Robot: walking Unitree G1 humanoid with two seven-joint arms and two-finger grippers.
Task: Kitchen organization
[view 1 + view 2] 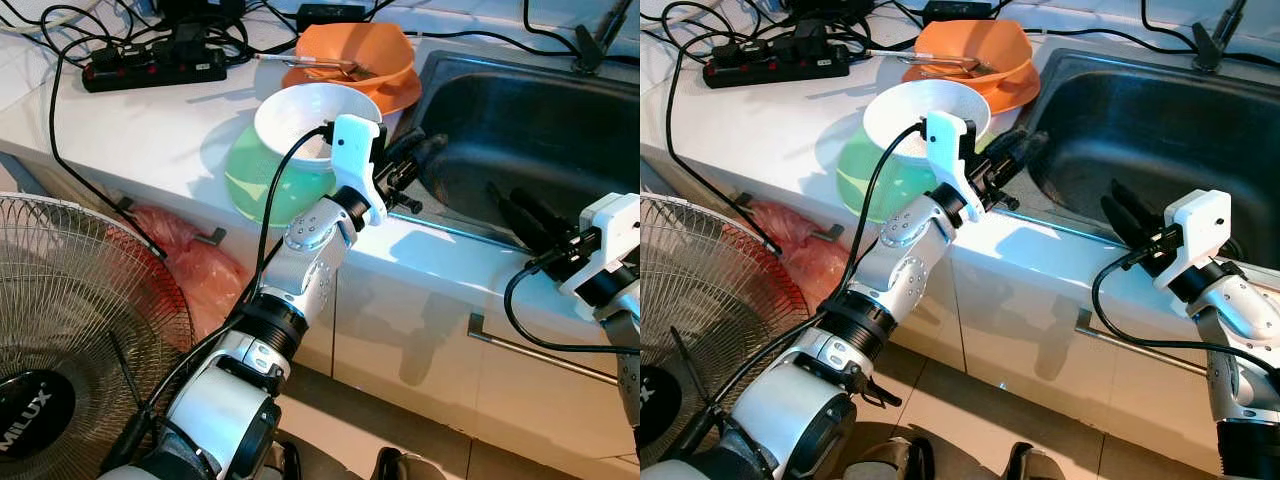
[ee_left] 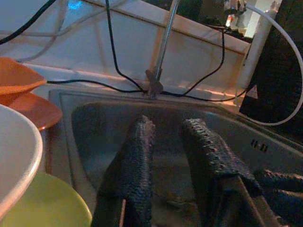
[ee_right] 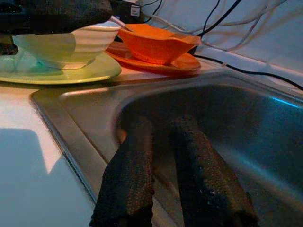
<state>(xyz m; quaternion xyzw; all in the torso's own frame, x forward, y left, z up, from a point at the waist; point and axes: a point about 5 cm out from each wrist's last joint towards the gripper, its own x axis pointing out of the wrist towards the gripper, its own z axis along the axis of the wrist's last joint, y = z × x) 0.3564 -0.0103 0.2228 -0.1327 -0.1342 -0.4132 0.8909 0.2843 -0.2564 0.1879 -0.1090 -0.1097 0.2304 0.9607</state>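
Note:
A white bowl sits on a green plate on the white counter, just left of the steel sink. Behind them an orange bowl with a utensil in it rests on an orange plate. My left gripper hovers at the sink's left rim, right beside the white bowl, open and holding nothing; the sink basin lies beyond its fingers. My right gripper reaches over the sink's front edge, open, with nothing between its fingers.
A black power strip with tangled cables lies at the counter's back left. A standing fan is on the floor at left, and a red plastic bag hangs from a cabinet handle there. A metal cabinet handle juts out below the sink.

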